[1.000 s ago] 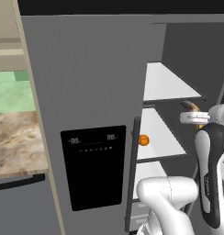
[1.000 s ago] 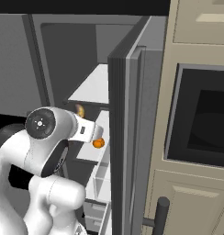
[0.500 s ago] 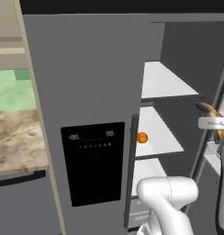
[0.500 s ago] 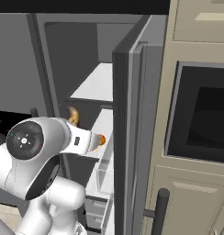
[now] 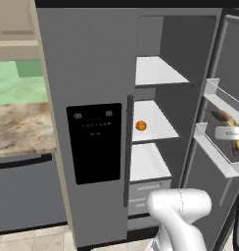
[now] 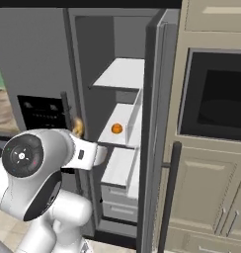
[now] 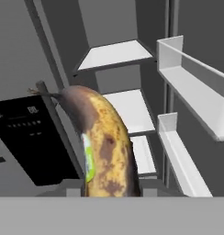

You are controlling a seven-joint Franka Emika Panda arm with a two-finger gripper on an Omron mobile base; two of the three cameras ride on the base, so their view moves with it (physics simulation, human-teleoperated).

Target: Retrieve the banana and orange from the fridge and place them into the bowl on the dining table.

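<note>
we have the blotchy yellow-brown curved banana (image 7: 107,147) pinched in our fingers (image 5: 234,139), outside the tall grey two-door fridge (image 5: 92,73) by its open door. the small round bright-orange orange (image 5: 140,126) sits on the middle white shelf (image 5: 151,128), unpicked. both deliveries remain; the open door's white bins (image 5: 217,154) crowd our way.

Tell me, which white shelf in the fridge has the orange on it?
The middle shelf of the fridge. The orange sits near its front left edge, while the shelf above and the one below are bare.
</note>
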